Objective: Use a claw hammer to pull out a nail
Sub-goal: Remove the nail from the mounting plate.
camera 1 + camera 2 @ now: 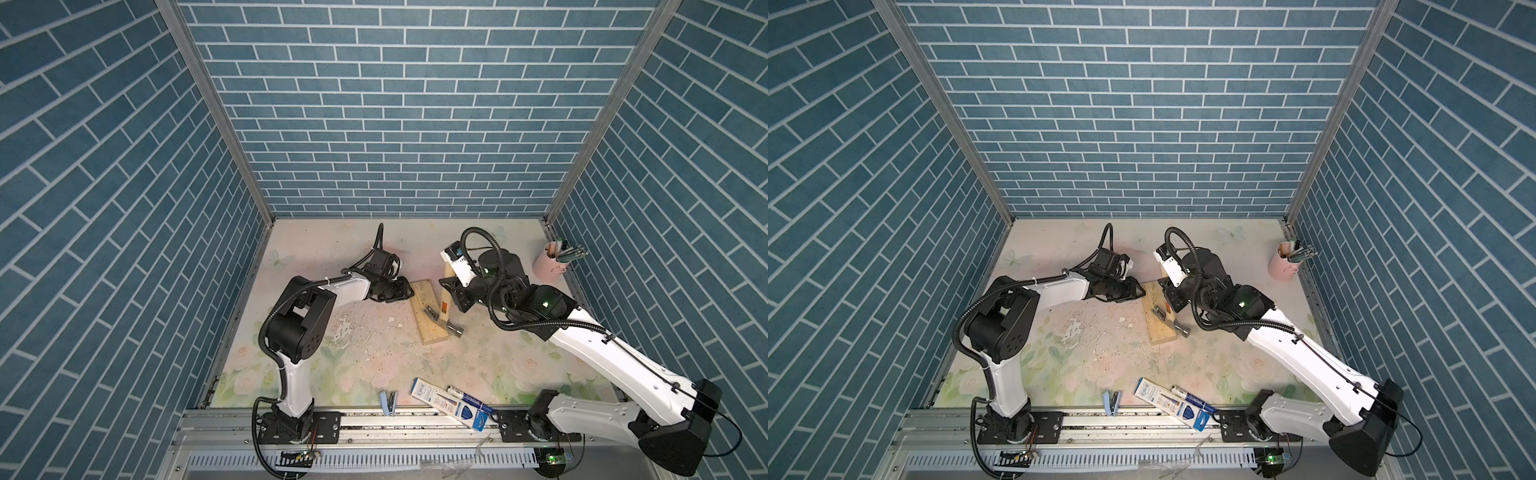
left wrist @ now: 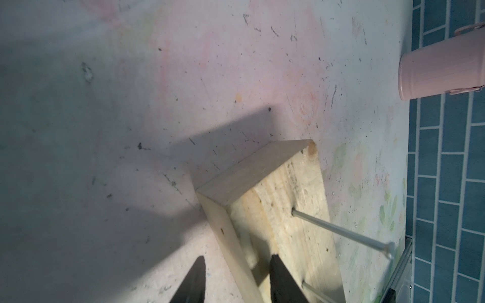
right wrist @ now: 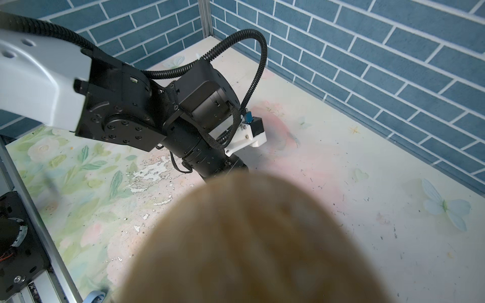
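A pale wooden block (image 1: 432, 336) (image 1: 1160, 334) lies mid-table. In the left wrist view two thin nails stand out of its top, one long nail (image 2: 341, 230) near its far end. The claw hammer (image 1: 445, 308) (image 1: 1168, 308) lies across the block with its dark head (image 1: 448, 326) down on it; whether the claw hooks a nail is not clear. My right gripper (image 1: 456, 297) (image 1: 1173, 300) is shut on the wooden handle, whose blurred end (image 3: 249, 236) hides the jaws. My left gripper (image 1: 409, 293) (image 2: 237, 257) stands open astride the block's left edge, one finger (image 2: 282, 278) on its top.
A pink cup (image 1: 555, 266) (image 2: 441, 73) of pens stands at the back right by the brick wall. A blue stapler (image 1: 388, 401) and blue-white pen packs (image 1: 453, 405) lie near the front rail. Paint flakes litter the table's middle.
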You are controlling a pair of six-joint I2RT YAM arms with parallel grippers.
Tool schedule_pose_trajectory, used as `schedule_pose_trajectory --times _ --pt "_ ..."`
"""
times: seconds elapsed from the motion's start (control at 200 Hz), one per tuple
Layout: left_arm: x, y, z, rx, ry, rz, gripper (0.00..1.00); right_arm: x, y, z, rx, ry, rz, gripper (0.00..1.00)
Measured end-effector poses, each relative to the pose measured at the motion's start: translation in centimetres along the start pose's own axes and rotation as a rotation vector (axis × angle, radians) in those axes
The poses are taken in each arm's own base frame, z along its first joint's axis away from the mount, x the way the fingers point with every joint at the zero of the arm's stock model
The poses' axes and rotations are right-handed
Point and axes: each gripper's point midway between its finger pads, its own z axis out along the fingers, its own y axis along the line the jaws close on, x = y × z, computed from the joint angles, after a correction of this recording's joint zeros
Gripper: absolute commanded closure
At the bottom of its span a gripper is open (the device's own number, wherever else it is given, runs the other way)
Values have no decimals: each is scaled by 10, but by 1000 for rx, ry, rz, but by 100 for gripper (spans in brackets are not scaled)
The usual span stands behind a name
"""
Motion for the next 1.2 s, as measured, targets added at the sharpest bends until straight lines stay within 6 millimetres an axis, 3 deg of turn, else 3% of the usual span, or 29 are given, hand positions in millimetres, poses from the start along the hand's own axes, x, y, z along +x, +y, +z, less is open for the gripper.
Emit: schedule_pose_trajectory --times 0.595,1.2 --pt "1 0 0 0 2 -10 63 11 -2 -21 15 -147 22 100" --pt "1 0 0 -3 1 -17 63 14 -2 -26 14 -272 51 100"
